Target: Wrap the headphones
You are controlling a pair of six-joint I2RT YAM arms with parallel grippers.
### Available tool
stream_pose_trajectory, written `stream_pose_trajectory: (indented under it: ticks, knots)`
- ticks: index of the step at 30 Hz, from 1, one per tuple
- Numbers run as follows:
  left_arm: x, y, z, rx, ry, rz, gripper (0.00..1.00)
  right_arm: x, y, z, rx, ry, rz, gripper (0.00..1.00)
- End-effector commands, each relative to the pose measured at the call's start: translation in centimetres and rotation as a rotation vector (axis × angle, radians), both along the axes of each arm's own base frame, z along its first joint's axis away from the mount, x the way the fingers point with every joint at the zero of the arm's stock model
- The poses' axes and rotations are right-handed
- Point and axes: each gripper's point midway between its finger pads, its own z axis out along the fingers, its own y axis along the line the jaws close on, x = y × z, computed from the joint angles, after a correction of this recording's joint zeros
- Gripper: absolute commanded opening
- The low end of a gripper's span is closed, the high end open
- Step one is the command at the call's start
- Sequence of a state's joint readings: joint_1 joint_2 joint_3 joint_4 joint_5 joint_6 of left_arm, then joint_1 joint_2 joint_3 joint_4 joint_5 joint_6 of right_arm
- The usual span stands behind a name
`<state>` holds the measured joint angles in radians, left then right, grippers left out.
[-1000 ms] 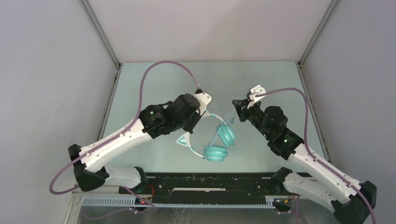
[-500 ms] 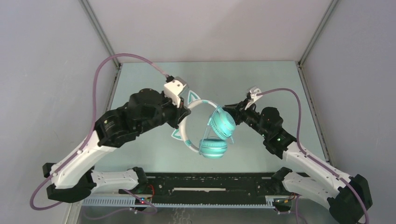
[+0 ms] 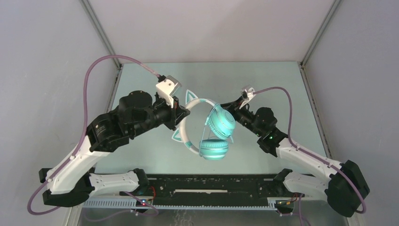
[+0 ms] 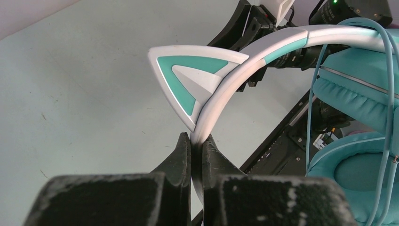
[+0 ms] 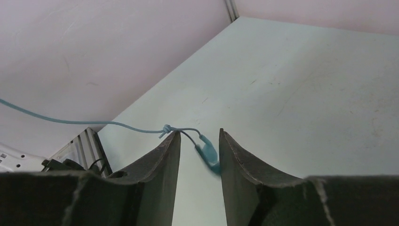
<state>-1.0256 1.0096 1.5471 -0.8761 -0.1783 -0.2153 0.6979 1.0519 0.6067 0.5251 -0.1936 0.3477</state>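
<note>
My left end effector (image 4: pixel 196 141) pinches teal cat-ear headphones (image 3: pixel 221 125) by white headband (image 4: pixel 221 100), aloft for winding; right end effector (image 5: pixel 200 141), 3 o'clock, spread, teal cable plug (image 5: pixel 207 153) between.

The whole bench (image 3: pixel 263 80) is taken in by the top external view from high above and behind the arm bases (image 3: pixel 117 181), looking down and forward to the far wall (image 3: pixel 207 28). The left wrist view is set very near, looking out along the left gripper (image 4: pixel 196 140) at the headphones (image 4: pixel 186 77), which are shared with the top view, and the right arm (image 4: pixel 249 26) is seen beyond. The right wrist view is aimed low along the right gripper (image 5: pixel 198 134), across the bench towards a side wall (image 5: pixel 94 56).
</note>
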Motion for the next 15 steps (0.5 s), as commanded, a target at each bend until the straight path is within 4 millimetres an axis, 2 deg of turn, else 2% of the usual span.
stream_pose_trajectory:
  ticks: [1,10,15]
  knots:
    - [-0.7,0.1,6.5,-0.211,-0.072,-0.003,0.00,-0.3,1.1,2.3,0.099,-0.045,0.027,0.45]
    - [-0.8,0.1,7.4,-0.247,-0.075,-0.005,0.00,0.2,2.6,2.5,0.141,-0.033,0.037,0.46]
    - [-0.6,0.4,7.4,-0.245,-0.080,0.014,0.00,0.7,3.0,1.7,0.135,-0.015,0.029,0.36]
